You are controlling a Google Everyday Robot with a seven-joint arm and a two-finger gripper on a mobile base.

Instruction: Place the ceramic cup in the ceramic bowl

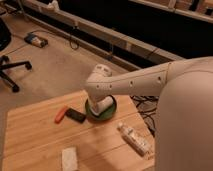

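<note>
Green bowl [114, 111] under my arm [135, 82], on the wooden table [35, 135].
The gripper [102, 106] is above the bowl, wrist blocking my view; I cannot tell how its fingers stand, or see the cup. A black block [76, 115] and an orange marker [61, 114] lie just left of the bowl.

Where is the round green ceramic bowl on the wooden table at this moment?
The round green ceramic bowl sits near the wooden table's far edge, right of the small black block, directly under the robot's tool.
</note>
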